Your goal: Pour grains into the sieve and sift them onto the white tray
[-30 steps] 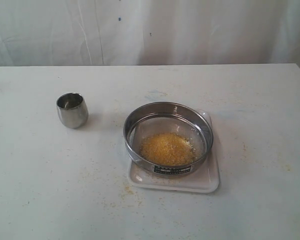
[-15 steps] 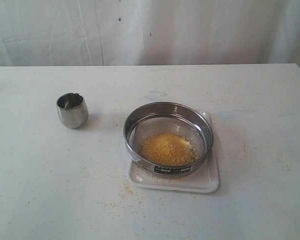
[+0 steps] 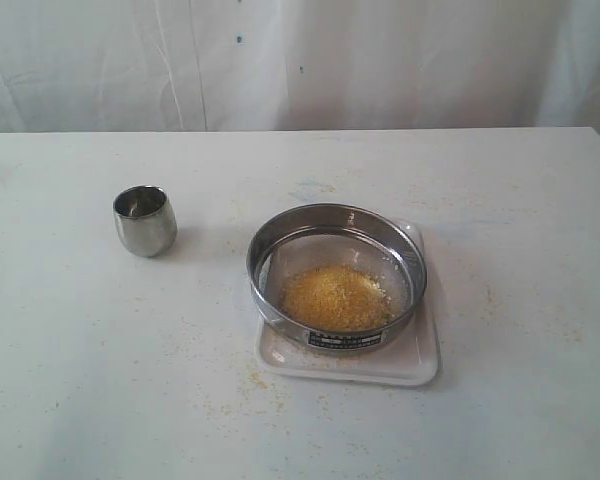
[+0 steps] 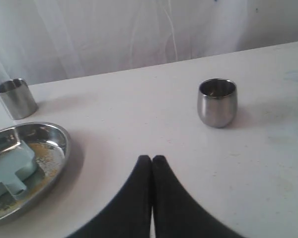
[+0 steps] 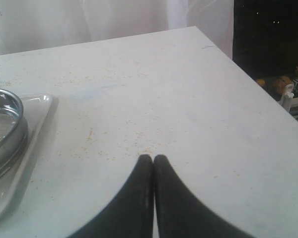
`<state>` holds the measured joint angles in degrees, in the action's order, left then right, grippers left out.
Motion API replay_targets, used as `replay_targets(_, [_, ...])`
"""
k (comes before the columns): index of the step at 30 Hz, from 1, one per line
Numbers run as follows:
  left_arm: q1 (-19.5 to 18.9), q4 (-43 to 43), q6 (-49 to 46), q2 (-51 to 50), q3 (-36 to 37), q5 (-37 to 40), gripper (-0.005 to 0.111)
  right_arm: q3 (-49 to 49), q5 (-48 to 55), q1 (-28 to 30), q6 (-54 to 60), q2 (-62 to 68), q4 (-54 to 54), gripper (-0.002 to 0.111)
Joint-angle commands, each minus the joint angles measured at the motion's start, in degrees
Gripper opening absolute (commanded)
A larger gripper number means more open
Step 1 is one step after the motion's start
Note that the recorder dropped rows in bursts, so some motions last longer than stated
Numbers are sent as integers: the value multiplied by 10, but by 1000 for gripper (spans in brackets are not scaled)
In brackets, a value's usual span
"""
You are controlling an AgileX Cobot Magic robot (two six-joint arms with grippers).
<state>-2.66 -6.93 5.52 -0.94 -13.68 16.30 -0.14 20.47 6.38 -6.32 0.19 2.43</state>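
Observation:
The sieve [image 3: 336, 275], a wide steel ring with a dark label plate on its near wall, sits on the white tray [image 3: 420, 355] right of the table's middle. A golden-yellow heap of grains [image 3: 335, 297] with paler bits lies on its mesh. The right wrist view catches the sieve's edge [image 5: 5, 129] and the tray's corner [image 5: 37, 109]. Neither arm shows in the exterior view. My left gripper [image 4: 152, 157] is shut and empty above bare table, short of the small steel cup [image 4: 217, 102]. My right gripper [image 5: 152, 157] is shut and empty, apart from the tray.
The rounded steel cup [image 3: 144, 220] stands left of the sieve. In the left wrist view a steel dish [image 4: 49, 163] holds a pale blue tool and crumbs, with a second steel cup [image 4: 16, 98] behind it. Stray grains dot the table [image 5: 114, 144]. The table's edge [image 5: 248, 74] drops off beyond my right gripper.

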Motion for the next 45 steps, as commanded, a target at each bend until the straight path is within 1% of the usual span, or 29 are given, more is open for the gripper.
replay_targets(1, [-1, 51, -8, 3, -20, -10, 0, 1, -3, -1, 1, -2, 3, 0])
replay_targets(4, [-1, 51, -8, 3, -20, -30, 0, 1, -3, -1, 1, -2, 3, 0])
replay_targets(12, [-1, 51, -9, 3, -21, -28, 0, 1, -3, -1, 1, -2, 3, 0])
replay_targets(13, [-1, 49, -9, 3, -21, -22, 0, 1, -3, -1, 1, -2, 3, 0])
replay_targets(17, [-1, 48, -8, 8, -21, 75, 0, 1, -3, -1, 1, -2, 3, 0])
replay_targets(20, [-9, 48, 3, 9, -9, 104, 0, 1, -3, -1, 1, -2, 3, 0])
replay_targets(22, [-19, 50, 39, 9, 9, 62, 0, 1, -3, -1, 1, -2, 3, 0])
replay_targets(26, [-25, 51, 111, 9, 58, 2, 0, 1, -3, -1, 1, -2, 3, 0])
replay_targets(30, [-25, 51, 112, 9, 131, -137, 0, 1, -3, -1, 1, -2, 3, 0])
replay_targets(32, [-25, 41, 91, 9, 137, -166, 0, 1, -3, -1, 1, -2, 3, 0])
replay_targets(34, [-25, 24, 48, 9, 137, -92, 0, 1, -3, -1, 1, -2, 3, 0])
replay_targets(37, [-25, 24, 9, 9, 137, -44, 0, 1, -3, -1, 1, -2, 3, 0])
replay_targets(39, [-25, 24, 7, 9, 137, -28, 0, 1, -3, -1, 1, -2, 3, 0])
replay_targets(45, [-25, 24, 7, 9, 137, -28, 0, 1, -3, -1, 1, -2, 3, 0])
